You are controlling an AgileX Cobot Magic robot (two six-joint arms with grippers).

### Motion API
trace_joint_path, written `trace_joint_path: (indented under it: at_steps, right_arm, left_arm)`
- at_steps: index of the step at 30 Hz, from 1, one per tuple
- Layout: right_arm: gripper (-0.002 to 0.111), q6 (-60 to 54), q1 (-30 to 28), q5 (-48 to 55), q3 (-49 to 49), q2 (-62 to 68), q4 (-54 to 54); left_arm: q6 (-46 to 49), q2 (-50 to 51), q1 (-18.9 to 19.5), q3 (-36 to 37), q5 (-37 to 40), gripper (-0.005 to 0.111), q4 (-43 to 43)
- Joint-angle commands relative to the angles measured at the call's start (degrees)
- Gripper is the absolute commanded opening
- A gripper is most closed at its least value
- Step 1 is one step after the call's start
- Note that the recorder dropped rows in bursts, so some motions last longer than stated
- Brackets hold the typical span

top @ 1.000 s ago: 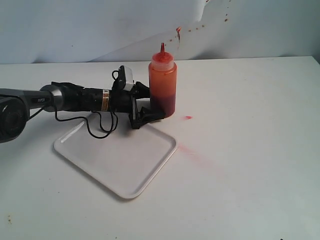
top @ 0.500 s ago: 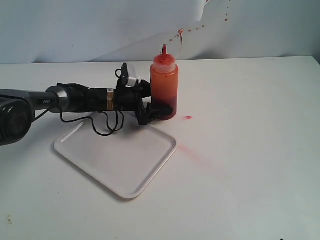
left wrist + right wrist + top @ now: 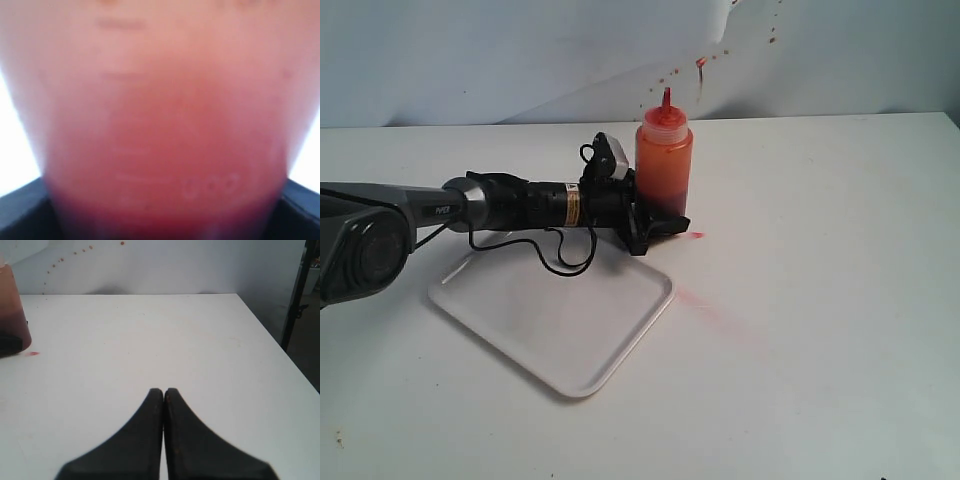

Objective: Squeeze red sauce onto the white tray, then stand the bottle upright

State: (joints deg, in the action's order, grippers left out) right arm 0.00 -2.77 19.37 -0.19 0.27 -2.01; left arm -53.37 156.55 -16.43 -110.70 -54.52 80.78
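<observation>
With left gripper (image 3: 664,224) apparently clasping the upright bottle (image 3: 664,165) low down and right gripper (image 3: 163,392) shut, empty, keep hold and lift the bottle off the table (image 3: 820,300), toward the tray.

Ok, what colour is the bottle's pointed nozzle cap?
Red: the nozzle cap tops the orange-tinted bottle. The exterior view shows it best.

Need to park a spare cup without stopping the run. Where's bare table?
Free: the table right of the bottle and the pink smear, and the strip in front of the white tray. Crowded: back left, where the left end effector clasps the bottle's base and its arm overhangs the tray's far rim.
</observation>
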Motion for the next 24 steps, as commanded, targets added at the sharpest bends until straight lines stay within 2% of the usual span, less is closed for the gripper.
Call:
trace_joint_path:
  at_steps: [1, 5, 6, 12, 16, 20, 24]
  right_arm:
    - [0.000, 0.00, -0.06, -0.06, 0.19, -0.27, 0.05]
    - [0.000, 0.00, -0.06, -0.06, 0.19, -0.27, 0.05]
    - [0.000, 0.00, -0.06, -0.06, 0.19, -0.27, 0.05]
    - [0.000, 0.00, -0.06, -0.06, 0.19, -0.27, 0.05]
    - [0.000, 0.00, -0.06, -0.06, 0.19, -0.27, 0.05]
    - [0.000, 0.00, -0.06, -0.06, 0.19, -0.27, 0.05]
    - [0.000, 0.00, -0.06, -0.06, 0.19, -0.27, 0.05]
  left_arm:
    - [0.09, -0.35, -0.18, -0.19, 0.58, 0.000, -0.97]
    - [0.33, -0.60, 0.20, -0.19, -0.11, 0.000, -0.97]
    - [0.33, -1.00, 0.75, -0.19, -2.65, 0.000, -0.97]
    - [-3.69, -5.61, 6.93, -0.19, -15.44, 0.000, -0.90]
    - [-7.44, -9.48, 9.20, -0.08, -15.44, 0.000, 0.44]
    - [-11.31, -13.71, 9.64, -0.08, -15.44, 0.000, 9.15]
    - [-21.17, -18.77, 10.23, -0.08, -15.44, 0.000, 18.56]
